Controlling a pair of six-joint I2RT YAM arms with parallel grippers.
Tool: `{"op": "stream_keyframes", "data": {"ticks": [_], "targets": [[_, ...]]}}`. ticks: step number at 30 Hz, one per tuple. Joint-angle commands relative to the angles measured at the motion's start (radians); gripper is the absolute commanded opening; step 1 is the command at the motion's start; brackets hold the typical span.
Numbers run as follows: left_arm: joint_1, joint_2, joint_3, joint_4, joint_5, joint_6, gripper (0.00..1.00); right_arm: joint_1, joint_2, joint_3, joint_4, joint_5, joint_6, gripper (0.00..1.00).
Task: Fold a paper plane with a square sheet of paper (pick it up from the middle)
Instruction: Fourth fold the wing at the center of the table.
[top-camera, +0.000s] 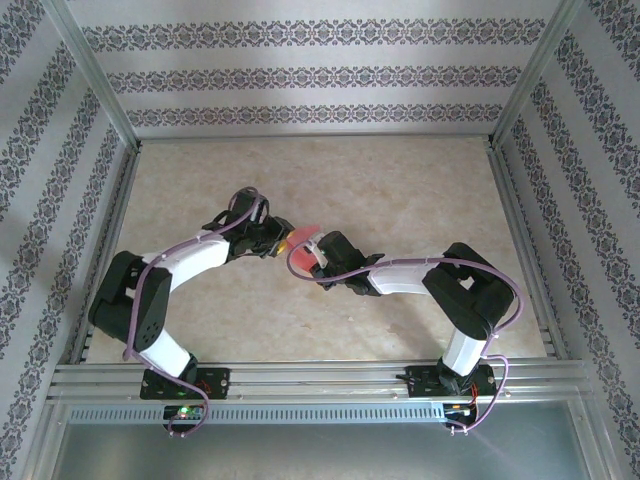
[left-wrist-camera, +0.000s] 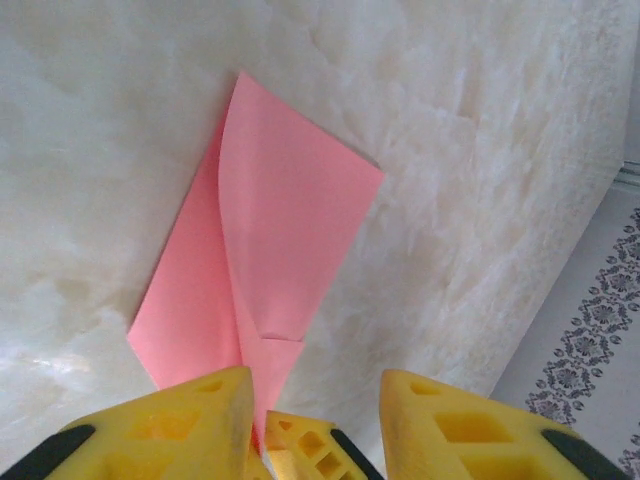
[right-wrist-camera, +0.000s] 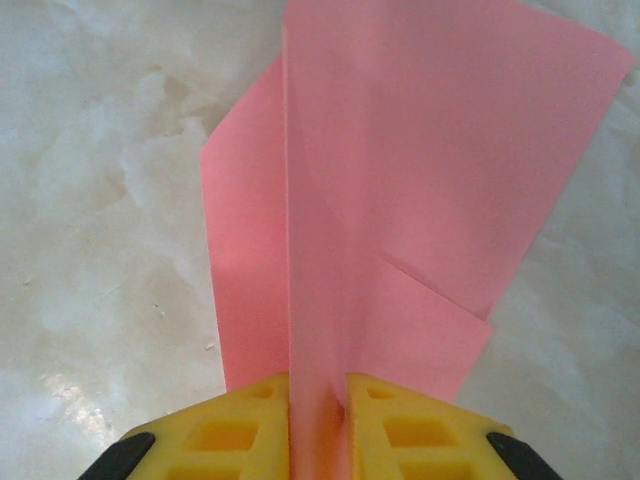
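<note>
Clamping pink paper plane (right-wrist-camera: 400, 180), right gripper (right-wrist-camera: 318, 388); left gripper (left-wrist-camera: 315, 385) parted.

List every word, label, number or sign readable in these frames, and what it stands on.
No readable text. The folded pink paper is plain, the yellow fingers carry no marks, and the wallpaper bears an ornamental pattern, no letters.

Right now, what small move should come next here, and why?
Probably draw the left fingers back from the pink paper. The right fingers are pinched shut on its centre crease and carry it. The left fingers stand apart, with only the paper's tip beside one of them, so they grip nothing. Backing off should free that arm to take a wing.
</note>
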Motion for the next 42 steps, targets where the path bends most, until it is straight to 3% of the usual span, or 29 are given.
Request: {"op": "stream_keyframes", "data": {"ticks": [1,8,14,34,42], "targets": [[0.005,-0.052,-0.048,-0.075,-0.04,0.059,0.41,-0.022,0.021,-0.02,0.04,-0.074,0.026,0.2],[-0.017,-0.064,-0.188,0.109,0.033,0.036,0.4,-0.067,0.035,-0.038,0.072,-0.194,0.096,0.21],[-0.051,0.02,-0.2,0.242,0.072,0.018,0.22,-0.085,0.048,-0.045,0.079,-0.231,0.117,0.22],[-0.054,0.156,-0.113,0.235,0.06,0.074,0.07,-0.098,0.045,-0.048,0.079,-0.233,0.094,0.22],[-0.054,0.203,-0.09,0.225,0.056,0.081,0.06,-0.098,0.032,-0.044,0.063,-0.233,0.063,0.23]]}}
